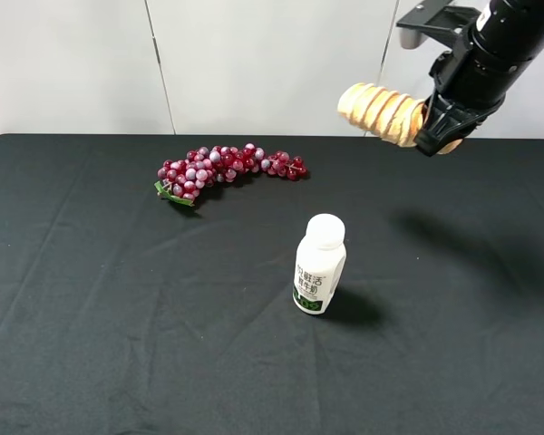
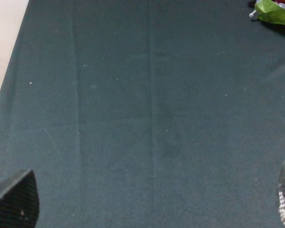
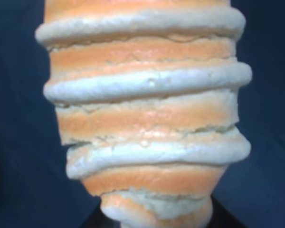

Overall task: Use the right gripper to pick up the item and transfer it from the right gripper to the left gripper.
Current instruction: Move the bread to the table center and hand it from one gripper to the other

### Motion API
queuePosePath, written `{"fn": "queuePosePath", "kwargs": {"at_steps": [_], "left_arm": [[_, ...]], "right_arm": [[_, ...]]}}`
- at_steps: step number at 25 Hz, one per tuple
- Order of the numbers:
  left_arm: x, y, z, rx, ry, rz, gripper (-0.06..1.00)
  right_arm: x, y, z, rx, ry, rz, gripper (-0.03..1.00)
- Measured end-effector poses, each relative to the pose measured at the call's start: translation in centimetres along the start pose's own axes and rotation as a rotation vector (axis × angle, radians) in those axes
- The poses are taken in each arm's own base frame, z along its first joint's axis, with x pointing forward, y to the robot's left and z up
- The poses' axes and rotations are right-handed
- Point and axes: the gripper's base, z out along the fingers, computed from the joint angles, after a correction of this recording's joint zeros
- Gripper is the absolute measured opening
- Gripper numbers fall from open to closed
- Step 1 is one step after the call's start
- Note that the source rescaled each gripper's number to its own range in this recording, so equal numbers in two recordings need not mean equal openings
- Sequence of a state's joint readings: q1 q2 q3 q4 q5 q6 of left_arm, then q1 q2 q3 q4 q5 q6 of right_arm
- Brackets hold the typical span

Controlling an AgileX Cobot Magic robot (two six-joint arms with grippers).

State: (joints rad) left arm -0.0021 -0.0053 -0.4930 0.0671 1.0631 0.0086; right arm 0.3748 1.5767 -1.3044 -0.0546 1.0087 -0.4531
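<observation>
The bread roll [image 1: 381, 111], golden-tan with pale spiral stripes, hangs in the air at the upper right, well above the black table [image 1: 118, 299]. My right gripper [image 1: 440, 136] is shut on the roll's right end and holds it roughly level, pointing left. In the right wrist view the roll [image 3: 147, 114] fills the picture and hides most of the jaws. My left gripper [image 2: 152, 199] is out of the exterior high view. Its wrist view shows two dark fingertips [image 2: 16, 197] far apart over bare black cloth, open and empty.
A red grape bunch [image 1: 227, 168] with a green leaf [image 2: 273, 12] lies at the back middle of the table. A white milk bottle [image 1: 319, 265] stands upright near the middle, below and left of the held roll.
</observation>
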Motion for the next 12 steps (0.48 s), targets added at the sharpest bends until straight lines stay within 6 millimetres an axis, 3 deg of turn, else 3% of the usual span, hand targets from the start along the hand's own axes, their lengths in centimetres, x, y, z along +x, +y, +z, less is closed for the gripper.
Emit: {"fn": "queuePosePath", "kwargs": {"at_steps": [12], "left_arm": [[0.0,0.0,0.0,0.0,0.0,0.0,1.0]], "right_arm": [[-2.2,7.0,-1.3,-0.083,-0.005,-0.22,0.03]]}}
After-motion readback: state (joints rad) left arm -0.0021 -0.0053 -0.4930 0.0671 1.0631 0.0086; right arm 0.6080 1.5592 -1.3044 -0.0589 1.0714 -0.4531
